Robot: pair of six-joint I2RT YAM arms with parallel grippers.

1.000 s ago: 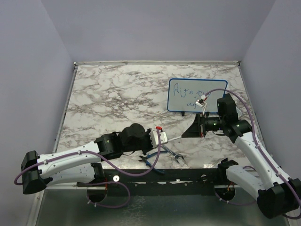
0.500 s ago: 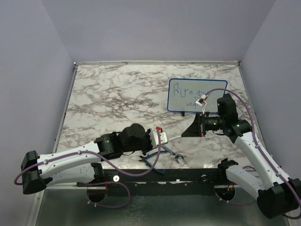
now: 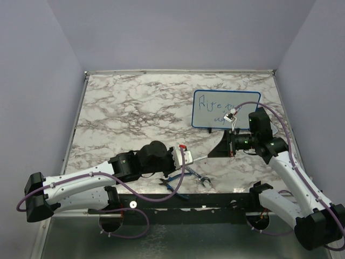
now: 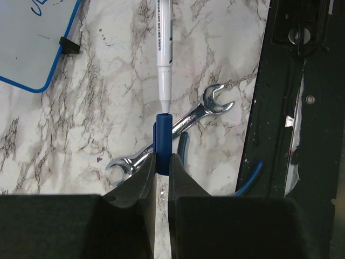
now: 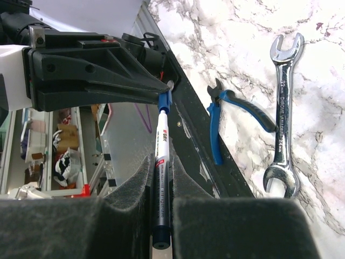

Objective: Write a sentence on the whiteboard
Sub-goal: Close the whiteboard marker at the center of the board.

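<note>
Nothing's shifted vs a sec ago. Top view: whiteboard [image 3: 213,121] lies far right on the marble table [image 3: 135,108], sentence [image 3: 211,102] scrawled across its top. L wrist: left gripper [image 4: 162,164] pinched tight on blue cap [image 4: 162,135] at the marker [image 4: 164,38] tip, wrench [image 4: 207,105] beneath. R wrist: right gripper [image 5: 160,167] clamped on marker barrel, pliers [image 5: 237,108] nearby.

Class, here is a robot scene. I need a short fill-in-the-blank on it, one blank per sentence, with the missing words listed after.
The right gripper is shut on a white ____.
The left gripper pinches its blue ____.
Near the pliers on the table lies a silver ____.
The writing on the whiteboard is in ____ ink.
Missing words: marker, cap, wrench, blue.
</note>
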